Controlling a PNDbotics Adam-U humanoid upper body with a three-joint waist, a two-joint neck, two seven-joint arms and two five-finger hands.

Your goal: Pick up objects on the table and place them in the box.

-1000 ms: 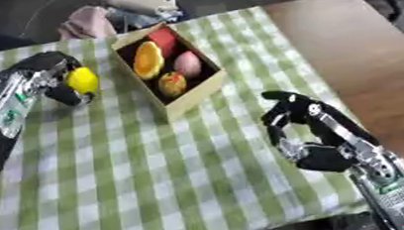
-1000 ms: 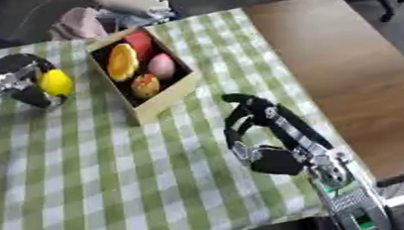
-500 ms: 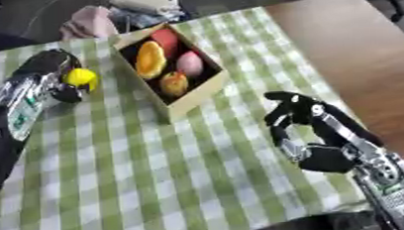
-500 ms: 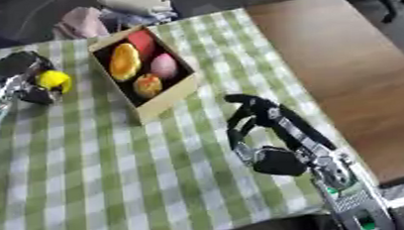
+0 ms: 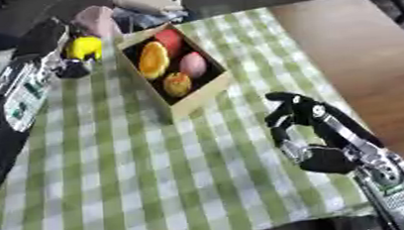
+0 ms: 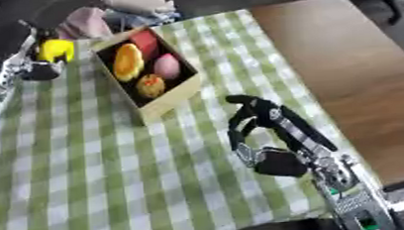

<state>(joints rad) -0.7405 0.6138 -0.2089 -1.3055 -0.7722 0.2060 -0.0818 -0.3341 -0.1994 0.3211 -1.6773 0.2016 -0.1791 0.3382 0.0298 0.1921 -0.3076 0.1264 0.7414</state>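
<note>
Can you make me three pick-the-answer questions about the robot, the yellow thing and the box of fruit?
1. Where is the yellow object?
A. in the left hand
B. inside the box
C. under the right hand

2. How many pieces lie in the box?
A. one
B. four
C. seven

3. What is the right hand doing?
A. gripping the box
B. squeezing an orange
C. holding nothing, above the checked cloth

Answers:
1 A, the fingers curl round it, just left of the box.
2 B, a red, an orange, a pink and a small orange-red piece show inside.
3 C, its curled fingers have nothing between them.
</note>
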